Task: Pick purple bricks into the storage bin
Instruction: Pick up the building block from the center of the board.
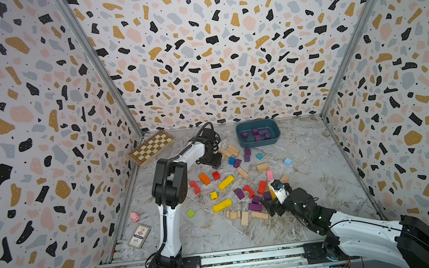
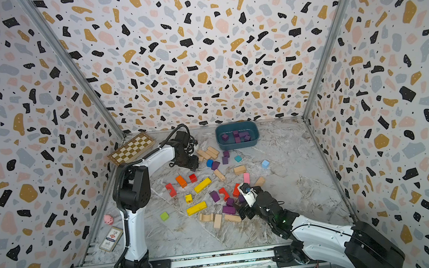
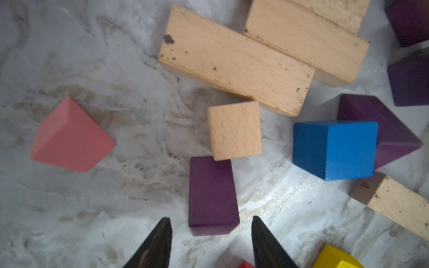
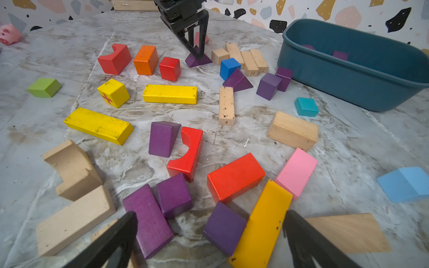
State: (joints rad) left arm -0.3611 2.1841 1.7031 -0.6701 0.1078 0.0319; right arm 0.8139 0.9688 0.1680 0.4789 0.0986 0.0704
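Though left gripper (image 3: 210, 219) flanks purple brick (image 3: 212, 192), gaps show.

the marbled tabletop (image 1: 319, 161) bears loose purple bricks (image 1: 239, 193), other coloured blocks (image 1: 226, 182), the storage bin (image 1: 259, 143) and a chessboard (image 1: 151, 147).

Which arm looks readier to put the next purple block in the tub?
Left. The left gripper straddles a purple brick near the storage bin; the right gripper hangs open over crowded blocks farther away.
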